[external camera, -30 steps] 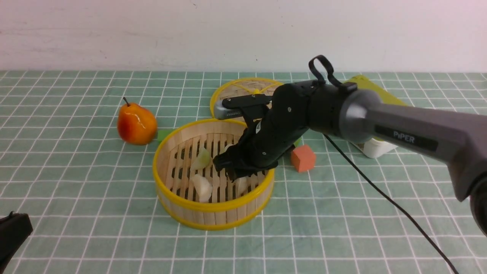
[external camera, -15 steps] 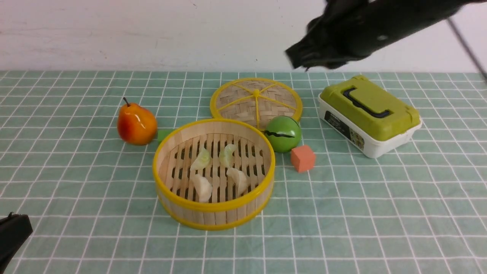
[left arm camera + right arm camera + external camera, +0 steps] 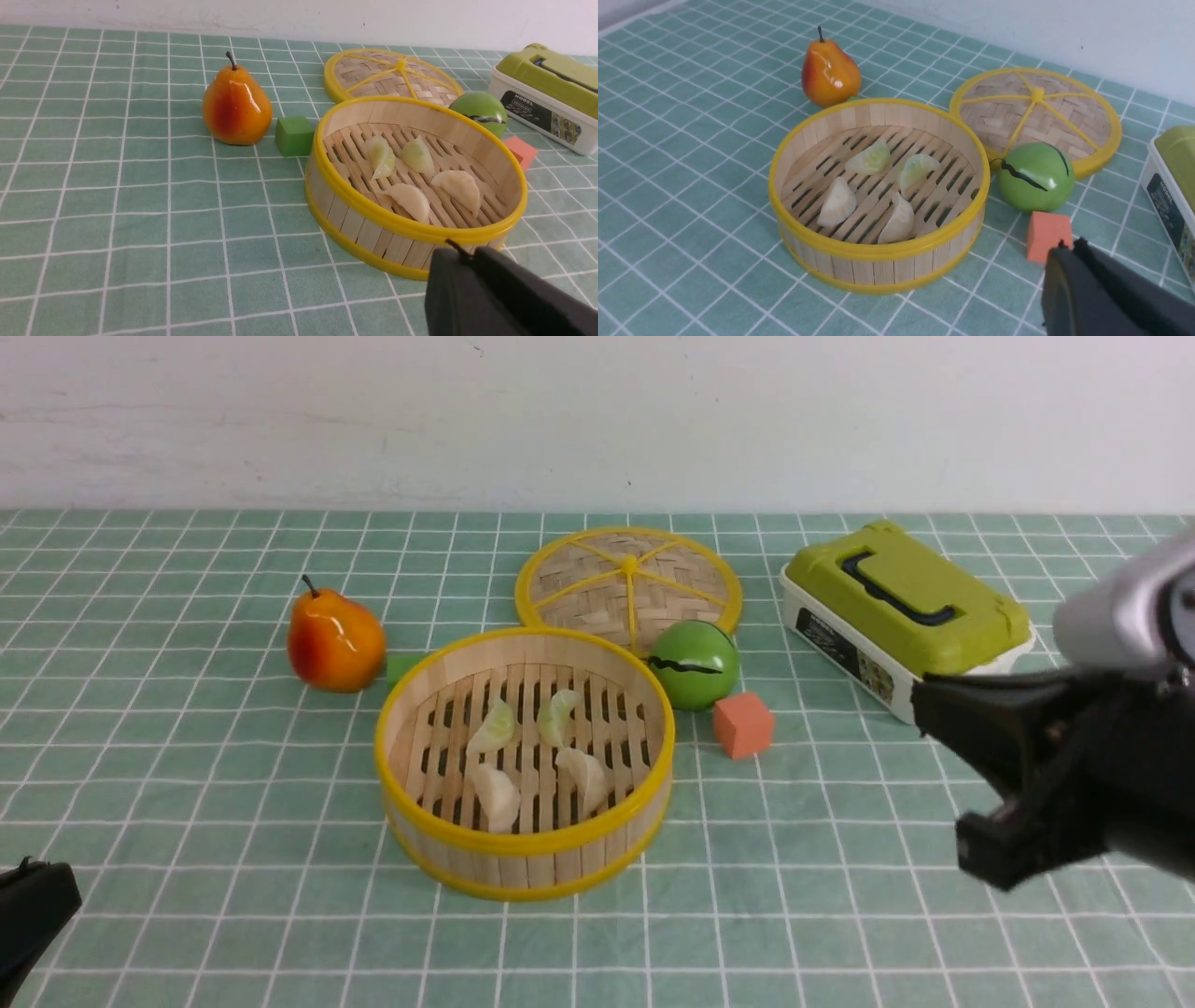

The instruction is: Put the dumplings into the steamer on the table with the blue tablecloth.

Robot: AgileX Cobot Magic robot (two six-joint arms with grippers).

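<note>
The steamer (image 3: 523,870), a round bamboo basket with yellow rims, stands mid-table on the blue tablecloth (image 3: 187,784). Inside it lie the dumplings: two pale green ones (image 3: 493,726) (image 3: 558,714) and two cream-white ones (image 3: 495,795) (image 3: 584,775), also seen in the left wrist view (image 3: 380,156) and the right wrist view (image 3: 838,205). My right gripper (image 3: 924,705) hovers to the right of the steamer, shut and empty (image 3: 1066,245). My left gripper (image 3: 462,252) is shut and empty near the steamer's front; only its black edge (image 3: 37,901) shows at the lower left of the front view.
A red-orange pear (image 3: 334,639) and a green cube (image 3: 403,666) sit left of the steamer. Behind it lies the woven lid (image 3: 627,577). A green ball (image 3: 695,664), an orange cube (image 3: 743,723) and a green-lidded box (image 3: 901,611) are on the right.
My right gripper rose out of the steamer, swung up and back to the right, and went from open to shut. All the dumplings in the steamer now show. The left arm stayed still.
</note>
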